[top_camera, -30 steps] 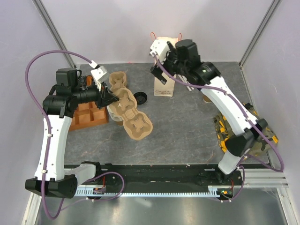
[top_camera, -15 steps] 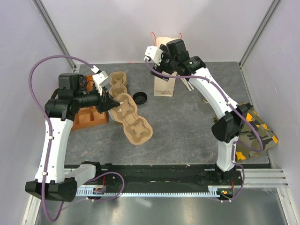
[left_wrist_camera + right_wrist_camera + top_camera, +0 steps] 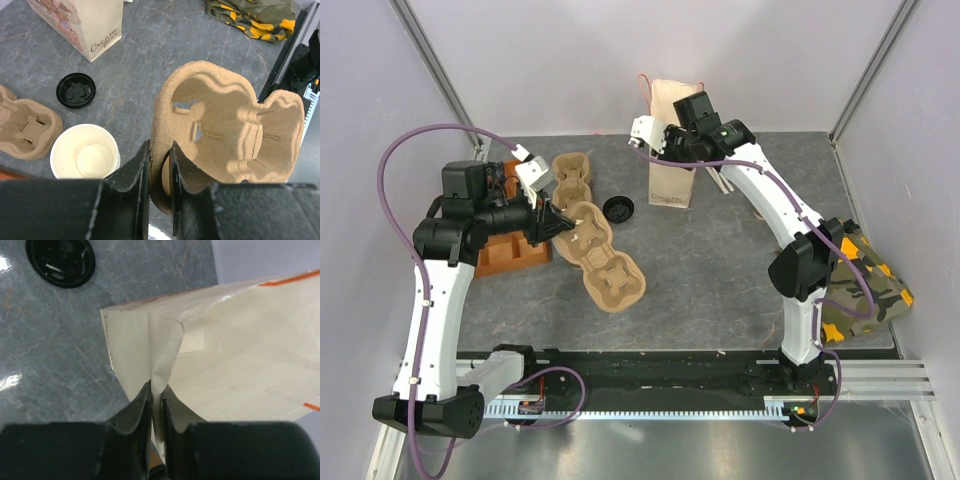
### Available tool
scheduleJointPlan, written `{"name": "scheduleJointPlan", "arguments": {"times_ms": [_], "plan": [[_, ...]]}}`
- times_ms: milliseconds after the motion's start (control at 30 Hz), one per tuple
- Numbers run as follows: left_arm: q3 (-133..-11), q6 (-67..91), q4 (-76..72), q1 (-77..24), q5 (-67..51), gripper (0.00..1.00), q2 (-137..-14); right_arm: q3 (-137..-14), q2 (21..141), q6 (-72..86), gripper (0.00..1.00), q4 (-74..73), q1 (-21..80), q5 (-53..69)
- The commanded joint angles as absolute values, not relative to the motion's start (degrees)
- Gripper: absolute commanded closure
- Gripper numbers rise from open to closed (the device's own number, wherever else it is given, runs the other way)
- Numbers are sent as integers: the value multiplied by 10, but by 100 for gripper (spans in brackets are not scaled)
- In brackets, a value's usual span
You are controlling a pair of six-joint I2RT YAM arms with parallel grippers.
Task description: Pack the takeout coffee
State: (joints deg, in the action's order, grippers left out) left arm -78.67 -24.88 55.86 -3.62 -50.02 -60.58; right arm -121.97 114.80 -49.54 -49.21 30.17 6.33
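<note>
My left gripper (image 3: 555, 222) (image 3: 160, 165) is shut on the rim of a tan pulp cup carrier (image 3: 605, 260) (image 3: 225, 135), which it holds above the table left of centre. At the back stands a cream paper bag (image 3: 672, 150) (image 3: 225, 365). My right gripper (image 3: 658, 140) (image 3: 156, 395) is shut on the folded front edge of the bag's mouth. The takeout coffee is partly in view.
A loose black lid (image 3: 619, 208) (image 3: 75, 90) (image 3: 60, 261) lies between carrier and bag. A stack of lidless paper cups (image 3: 85, 157) stands below the carrier, and spare carriers (image 3: 570, 172) (image 3: 25, 130) are piled behind. An orange holder (image 3: 510, 250) sits left, a camouflage cloth (image 3: 855, 290) right.
My right gripper has moved down to the bag's mouth and shut on its edge. The left arm has shifted a little with the carrier still in its grip.
</note>
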Motion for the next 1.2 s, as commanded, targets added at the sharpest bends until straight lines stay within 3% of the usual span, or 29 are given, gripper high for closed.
{"name": "scheduleJointPlan", "arguments": {"times_ms": [0, 333, 800, 900, 967, 1067, 1100, 1167], "plan": [[-806, -228, 538, -35, -511, 98, -596, -1259, 1092, -504, 85, -562, 312, 93], [-837, -208, 559, -35, -518, 98, -563, -1178, 921, -426, 97, -666, 425, 67], [-844, -212, 654, -35, -482, 98, -494, -1010, 774, -315, 100, -752, 586, 73], [-839, -203, 654, -35, -482, 98, -494, -981, 761, -309, 94, -751, 598, 78], [-840, -199, 654, -35, -480, 98, -498, -970, 757, -306, 84, -750, 599, 88], [-842, -192, 649, -35, -480, 98, -505, -983, 751, -303, 61, -757, 601, 94], [-845, -183, 645, -35, -483, 98, -508, -1003, 755, -300, 33, -762, 603, 98], [-845, -171, 637, -35, -490, 98, -513, -1050, 764, -290, 15, -763, 603, 98]]}}
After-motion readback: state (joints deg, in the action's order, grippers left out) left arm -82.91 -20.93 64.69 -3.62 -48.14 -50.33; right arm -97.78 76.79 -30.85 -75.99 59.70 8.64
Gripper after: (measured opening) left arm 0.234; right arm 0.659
